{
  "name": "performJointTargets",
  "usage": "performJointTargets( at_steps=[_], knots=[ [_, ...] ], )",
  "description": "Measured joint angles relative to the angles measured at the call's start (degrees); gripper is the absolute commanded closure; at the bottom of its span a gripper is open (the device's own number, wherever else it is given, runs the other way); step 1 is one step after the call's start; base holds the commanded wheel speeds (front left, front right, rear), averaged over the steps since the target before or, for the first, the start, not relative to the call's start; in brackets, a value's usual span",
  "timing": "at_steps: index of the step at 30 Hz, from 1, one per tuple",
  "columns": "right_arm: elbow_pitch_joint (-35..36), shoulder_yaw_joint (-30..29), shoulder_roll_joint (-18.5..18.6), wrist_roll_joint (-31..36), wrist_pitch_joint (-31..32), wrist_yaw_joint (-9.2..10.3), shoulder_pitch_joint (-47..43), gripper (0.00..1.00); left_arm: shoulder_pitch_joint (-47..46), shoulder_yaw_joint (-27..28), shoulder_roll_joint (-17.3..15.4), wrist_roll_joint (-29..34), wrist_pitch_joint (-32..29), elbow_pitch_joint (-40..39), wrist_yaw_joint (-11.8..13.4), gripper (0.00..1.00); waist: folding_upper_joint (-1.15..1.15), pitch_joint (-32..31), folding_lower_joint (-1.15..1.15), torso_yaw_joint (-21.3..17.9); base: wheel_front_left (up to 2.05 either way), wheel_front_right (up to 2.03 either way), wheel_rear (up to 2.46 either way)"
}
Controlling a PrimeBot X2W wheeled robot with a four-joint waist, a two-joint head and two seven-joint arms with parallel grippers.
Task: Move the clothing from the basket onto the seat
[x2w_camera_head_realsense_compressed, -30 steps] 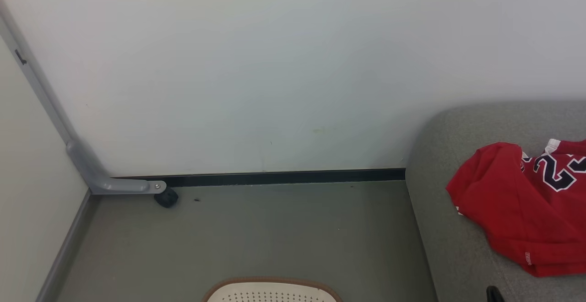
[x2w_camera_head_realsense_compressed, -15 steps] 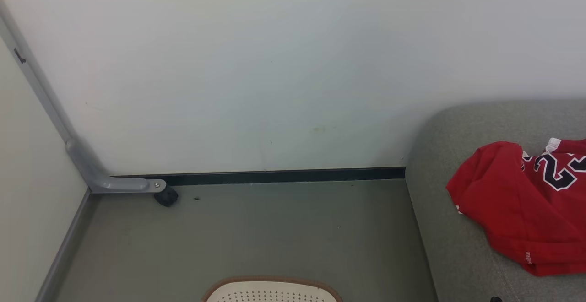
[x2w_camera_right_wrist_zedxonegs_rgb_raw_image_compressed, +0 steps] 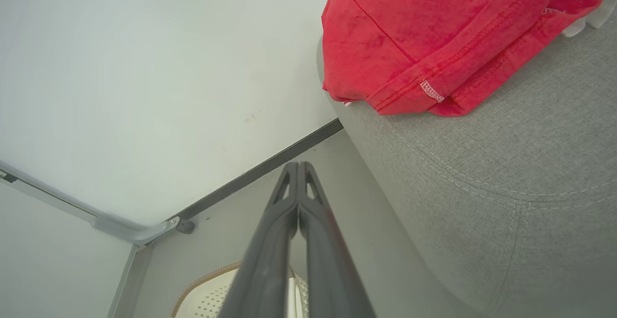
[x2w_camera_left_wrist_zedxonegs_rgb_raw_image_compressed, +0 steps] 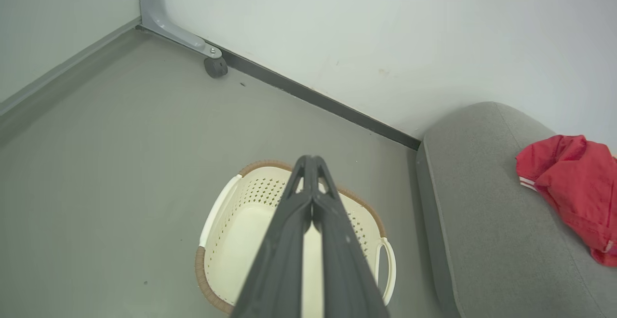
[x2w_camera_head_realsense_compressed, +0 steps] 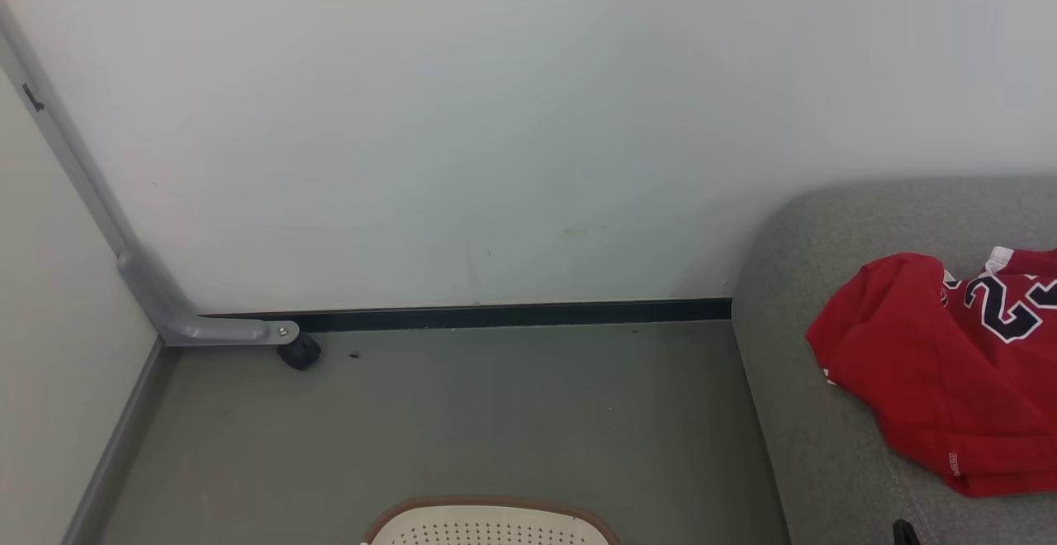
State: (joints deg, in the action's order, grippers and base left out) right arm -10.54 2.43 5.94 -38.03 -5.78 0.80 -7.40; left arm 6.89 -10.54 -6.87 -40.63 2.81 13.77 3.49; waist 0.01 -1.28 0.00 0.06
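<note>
The right gripper (x2w_camera_right_wrist_zedxonegs_rgb_raw_image_compressed: 297,165) is shifted slightly rightward since earlier. It and the left gripper (x2w_camera_left_wrist_zedxonegs_rgb_raw_image_compressed: 312,159) are pressed shut, empty. The clothing (x2w_camera_head_realsense_compressed: 950,380) is laid rightward of both, on the seat (x2w_camera_head_realsense_compressed: 793,413).

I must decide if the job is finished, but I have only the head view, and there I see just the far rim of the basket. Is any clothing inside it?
Observer: In the left wrist view the basket looks empty. A bare cream bottom shows on both sides of the left gripper, which hides a strip of the middle.
Operator: Is that gripper open?
Observer: No, its fingers are pressed together and hold nothing.
Operator: And the right one?
Observer: The right gripper is shut too and empty. It points at the floor beside the seat, apart from the red clothing.
</note>
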Motion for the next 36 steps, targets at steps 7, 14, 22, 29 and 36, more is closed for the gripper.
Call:
performJointTargets(
  at_steps=[7,14,22,29,36],
  knots=[
    [-0.85,-1.04,-0.38,-5.37,1.26,-0.68,0.88,1.00,-1.12,1.45,0.41,-5.49,-0.79,0.18,-0.57,1.00,0.00,0.14,0.00,-0.01,0.00,0.00,0.00],
    [-1.23,-2.08,-0.69,-10.49,2.57,-1.41,2.32,1.00,-2.35,3.01,0.92,-10.09,-1.80,0.44,-2.01,1.00,0.00,0.27,0.00,-0.02,0.00,0.00,0.00],
    [-2.13,-3.21,-1.26,-16.52,3.80,-2.33,3.50,1.00,-3.32,4.75,1.47,-15.86,-2.87,0.79,-3.05,1.00,0.00,0.43,0.00,-0.02,0.00,0.00,0.00],
    [-2.69,-4.19,-1.45,-21.58,5.12,-3.09,4.71,1.00,-4.55,6.32,1.70,-20.71,-3.77,1.11,-4.07,1.00,0.00,0.57,0.00,-0.03,0.00,0.00,0.00],
    [-3.39,-5.22,-1.79,-26.91,6.28,-3.77,5.76,1.00,-5.48,7.79,2.08,-25.27,-4.80,1.63,-5.09,1.00,0.00,0.70,0.00,-0.04,0.00,0.00,0.00]
  ],
)
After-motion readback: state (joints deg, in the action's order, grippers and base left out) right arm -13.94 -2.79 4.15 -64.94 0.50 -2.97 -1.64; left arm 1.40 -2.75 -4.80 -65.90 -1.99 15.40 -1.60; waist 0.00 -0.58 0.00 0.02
